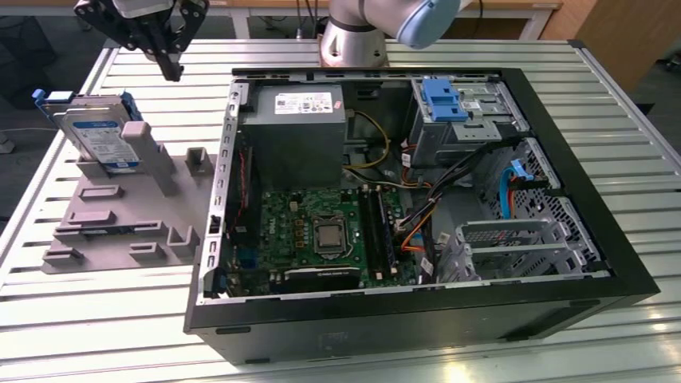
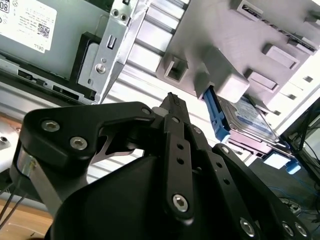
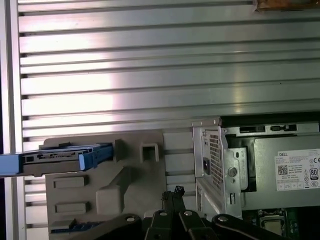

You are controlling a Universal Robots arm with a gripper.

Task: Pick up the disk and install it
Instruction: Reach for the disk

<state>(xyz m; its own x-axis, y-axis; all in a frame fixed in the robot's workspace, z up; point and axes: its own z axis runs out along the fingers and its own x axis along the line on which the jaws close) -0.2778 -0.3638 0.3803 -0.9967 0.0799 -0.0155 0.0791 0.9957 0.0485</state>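
Your gripper (image 1: 171, 73) hangs in the air over the worktop (image 1: 107, 335), toward the exterior view's left. Its two fingers are pressed together into one thin point, and they hold nothing. You can see the same closed tip in both wrist views (image 2: 172, 100) (image 3: 175, 192).

Look for the disk (image 1: 96, 132) near the worktop's edge on the exterior view's left. It stands tilted in a grey holder (image 1: 117, 207), leaning back, with its blue and white label facing out and blue rails along its sides. The gripper is near the disk but does not touch it. In the first wrist view the disk (image 3: 60, 156) sits at one end of the holder (image 3: 125, 175), and the gripper tip is over the other end, next to the computer case. In the second wrist view the disk (image 2: 250, 117) shows past the gripper tip, tucked against the holder (image 2: 225, 30).

Beside the holder, an open computer case (image 1: 426, 327) lies on its side and takes up most of the worktop. Inside it you can see a big grey box (image 1: 293, 136), a green board (image 1: 319, 231), and a blue bracket (image 1: 445, 100) in the back corner.
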